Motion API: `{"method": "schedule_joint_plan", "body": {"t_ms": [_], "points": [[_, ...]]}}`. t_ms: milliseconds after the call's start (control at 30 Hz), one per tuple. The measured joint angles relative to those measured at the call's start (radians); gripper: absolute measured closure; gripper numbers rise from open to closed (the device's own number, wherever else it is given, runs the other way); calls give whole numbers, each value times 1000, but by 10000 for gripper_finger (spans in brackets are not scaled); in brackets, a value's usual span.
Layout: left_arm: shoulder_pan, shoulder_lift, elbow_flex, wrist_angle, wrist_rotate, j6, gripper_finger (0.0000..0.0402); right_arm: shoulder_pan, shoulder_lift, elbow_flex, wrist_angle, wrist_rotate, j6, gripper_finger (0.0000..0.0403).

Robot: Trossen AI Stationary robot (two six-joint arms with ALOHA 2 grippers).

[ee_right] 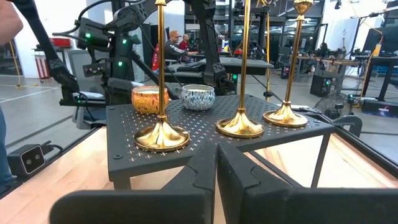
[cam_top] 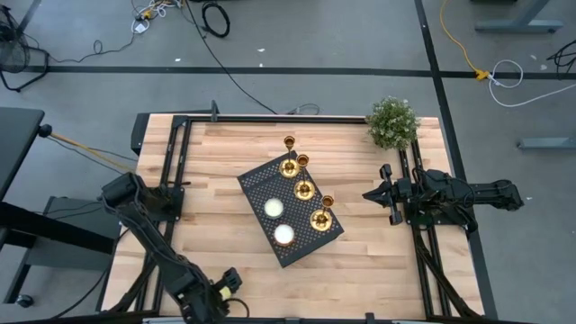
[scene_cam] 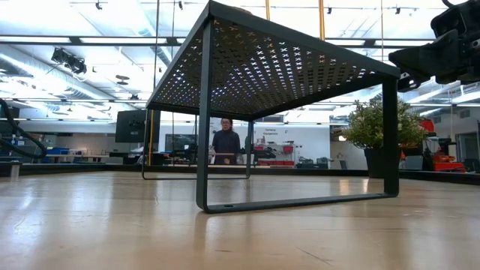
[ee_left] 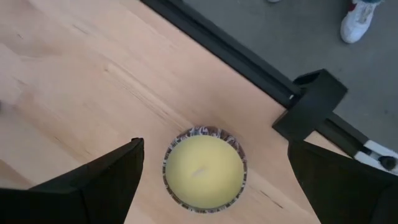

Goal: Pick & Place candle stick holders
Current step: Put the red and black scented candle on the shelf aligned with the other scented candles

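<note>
L gripper (ee_left: 211,180): at table's 7 o'clock edge, fingers wide apart either side of a yellow candle (ee_left: 204,172), not touching it.
Black perforated stand (cam_top: 261,184): table centre; carries 2 candles at its 7 o'clock half and 3 gold candle stick holders (cam_top: 304,190) in a row along its 1–4 o'clock side, all upright.
Potted plant (cam_top: 392,123): 1 o'clock corner.
R gripper (cam_top: 371,194): 3 o'clock of stand, fingers pressed together, holding nothing, apart from holders.
</note>
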Motion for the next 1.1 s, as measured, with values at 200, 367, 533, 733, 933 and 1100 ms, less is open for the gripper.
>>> {"method": "schedule_joint_plan", "body": {"t_ms": [200,367,533,733,933,1100], "points": [[1,43,0,0,-11,-3,3,0,0,0,0,0,0,385],[6,71,0,-10,-18,-78,3,0,0,0,0,0,0,385],[29,78,-22,-22,-18,-108,3,0,0,0,0,0,0,385],[50,78,-62,-13,19,-178,3,0,0,0,0,0,0,385],[50,78,-93,19,47,-187,3,0,0,0,0,0,0,385],[50,77,-94,34,46,-187,3,0,0,0,0,0,0,385]]}}
